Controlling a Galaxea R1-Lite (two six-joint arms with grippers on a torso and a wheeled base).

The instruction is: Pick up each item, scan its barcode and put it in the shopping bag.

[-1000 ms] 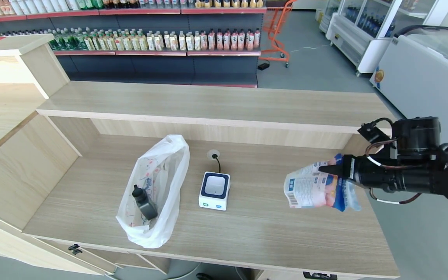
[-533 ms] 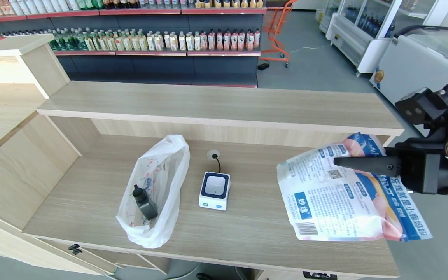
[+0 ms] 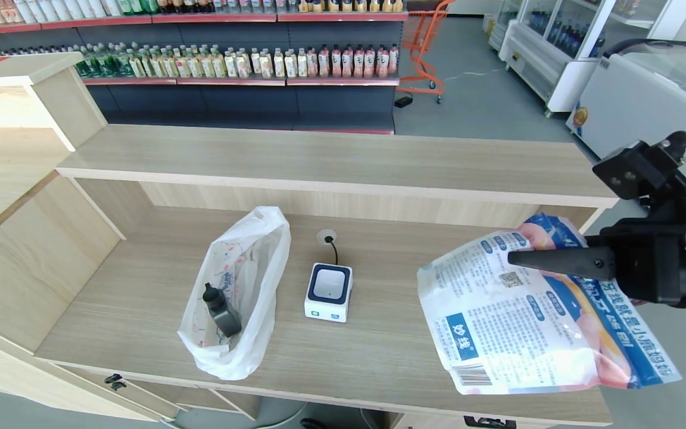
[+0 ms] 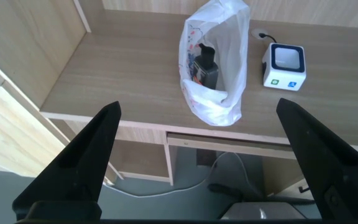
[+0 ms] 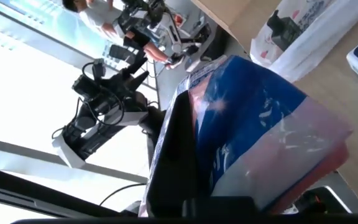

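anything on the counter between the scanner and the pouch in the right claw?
Nothing. The head view shows only bare counter between the scanner and the pouch.

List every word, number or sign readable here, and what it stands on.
Packet in the right gripper: dense print, a barcode, a square code; little clear enough to quote beyond "妙" in a blue box.
Shopping bag: crumpled red and blue print, unreadable.
Shelf bottles: labels too small.
Scanner: two small coloured marks, no words.
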